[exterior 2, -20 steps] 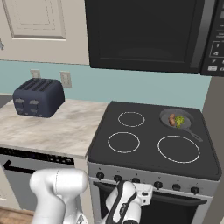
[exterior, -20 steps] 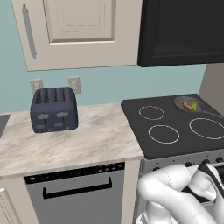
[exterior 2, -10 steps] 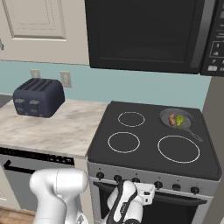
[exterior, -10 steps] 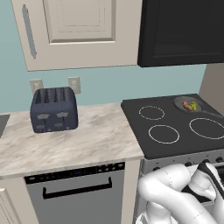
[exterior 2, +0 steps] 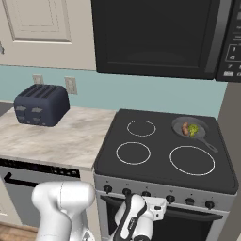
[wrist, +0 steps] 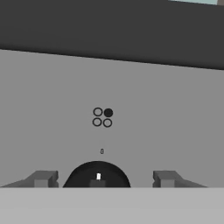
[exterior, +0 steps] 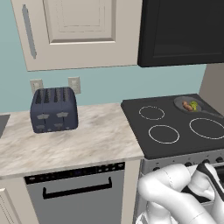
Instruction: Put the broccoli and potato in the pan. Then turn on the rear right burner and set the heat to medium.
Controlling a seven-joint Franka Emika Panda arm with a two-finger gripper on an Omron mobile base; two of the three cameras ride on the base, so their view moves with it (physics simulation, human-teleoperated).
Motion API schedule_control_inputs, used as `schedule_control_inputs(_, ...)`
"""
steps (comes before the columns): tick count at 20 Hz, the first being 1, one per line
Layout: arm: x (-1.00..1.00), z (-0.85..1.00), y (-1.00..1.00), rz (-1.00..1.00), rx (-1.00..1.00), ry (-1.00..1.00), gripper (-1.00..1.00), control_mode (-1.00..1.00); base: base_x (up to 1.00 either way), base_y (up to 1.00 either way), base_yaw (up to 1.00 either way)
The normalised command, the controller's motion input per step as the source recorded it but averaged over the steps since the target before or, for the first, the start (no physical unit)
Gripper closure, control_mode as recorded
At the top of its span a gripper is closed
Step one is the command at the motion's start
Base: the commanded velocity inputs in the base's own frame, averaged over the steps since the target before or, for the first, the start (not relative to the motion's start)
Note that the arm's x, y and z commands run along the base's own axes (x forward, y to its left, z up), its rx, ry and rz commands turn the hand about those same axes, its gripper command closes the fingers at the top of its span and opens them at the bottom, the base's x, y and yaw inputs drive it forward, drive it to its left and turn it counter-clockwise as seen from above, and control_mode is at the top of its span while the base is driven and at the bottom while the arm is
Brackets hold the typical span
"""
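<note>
The dark pan (exterior 2: 203,133) (exterior: 181,101) sits on the stove's rear right burner. The yellow-green broccoli (exterior 2: 193,130) (exterior: 194,105) and the orange-brown potato (exterior 2: 185,127) (exterior: 187,105) lie in it side by side. My gripper (wrist: 105,178) is low at the stove's front panel, facing it squarely. Its fingertips (wrist: 41,178) flank a round black knob (wrist: 97,173) with a white mark on top. The left tip stands close against the knob and the right a little off it. Above the knob, a four-ring burner symbol (wrist: 102,117) has its upper right ring filled.
A row of knobs (exterior 2: 189,201) runs along the stove front above the oven door. A dark blue toaster (exterior: 54,109) stands on the marble counter (exterior: 87,140) left of the stove. A black microwave (exterior 2: 160,37) hangs over the cooktop. My white arm (exterior 2: 66,202) is folded low before the oven.
</note>
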Motion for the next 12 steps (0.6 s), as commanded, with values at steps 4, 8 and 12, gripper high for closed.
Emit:
schedule_control_inputs(4,0.00,-0.01,0.00,0.00,0.00,0.00,-1.00,-1.00,0.00,0.00,0.00)
schedule_control_inputs(8,0.00,0.00,0.00,0.00,0.00,0.00,-1.00,-1.00,0.00,0.00,0.00)
schedule_control_inputs(12,0.00,0.00,0.00,0.00,0.00,0.00,1.00,-1.00,0.00,0.00,0.00)
